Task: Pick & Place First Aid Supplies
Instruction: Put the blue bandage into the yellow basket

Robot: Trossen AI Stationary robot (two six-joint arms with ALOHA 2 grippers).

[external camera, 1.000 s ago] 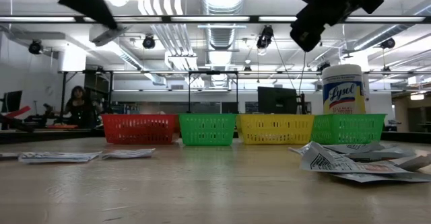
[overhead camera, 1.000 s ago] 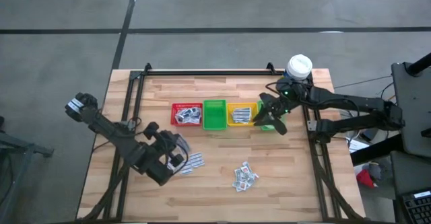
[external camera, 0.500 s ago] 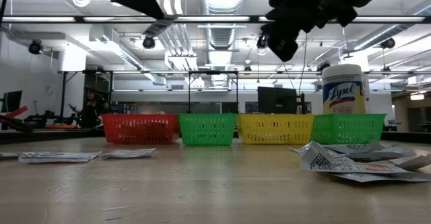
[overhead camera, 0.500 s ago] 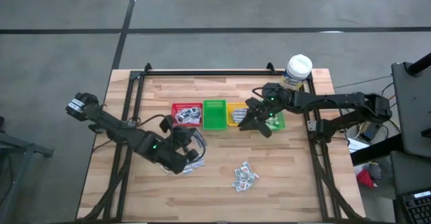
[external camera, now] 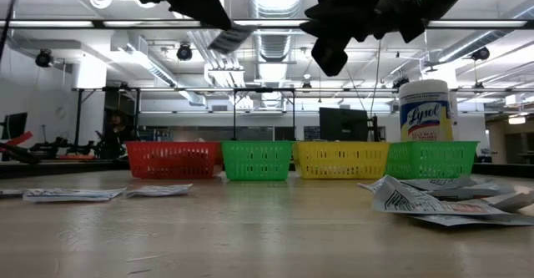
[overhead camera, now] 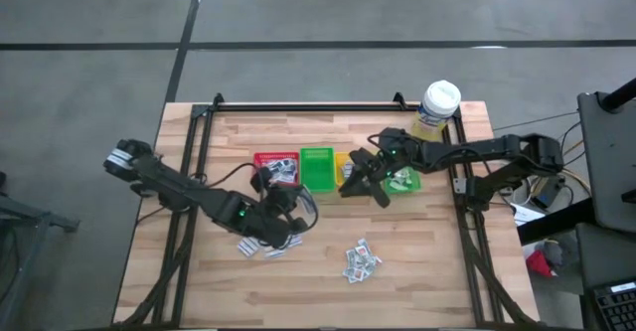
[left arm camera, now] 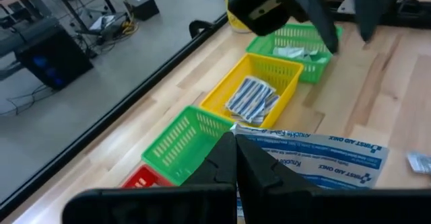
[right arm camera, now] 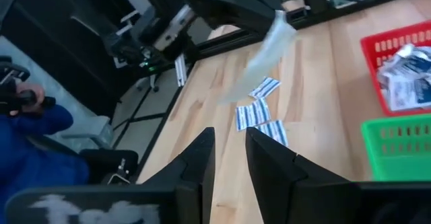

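Item: four bins in one row at table centre; first bin (overhead camera: 275,168) far left, second (overhead camera: 317,169), third (overhead camera: 348,168), fourth (overhead camera: 403,179) far right. Bottle (overhead camera: 438,107) behind the fourth. Packet pile (overhead camera: 360,259) in front, right; loose strips (overhead camera: 260,248) in front, left, beneath my left gripper (overhead camera: 286,224). My right gripper (overhead camera: 356,179) above the third bin.

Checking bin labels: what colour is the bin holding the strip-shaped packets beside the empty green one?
Yellow bin; the left wrist view shows it best.

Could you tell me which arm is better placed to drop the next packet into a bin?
The left. Its end effector is shut on a packet, raised near the red bin. The right end effector hangs empty over the yellow bin.
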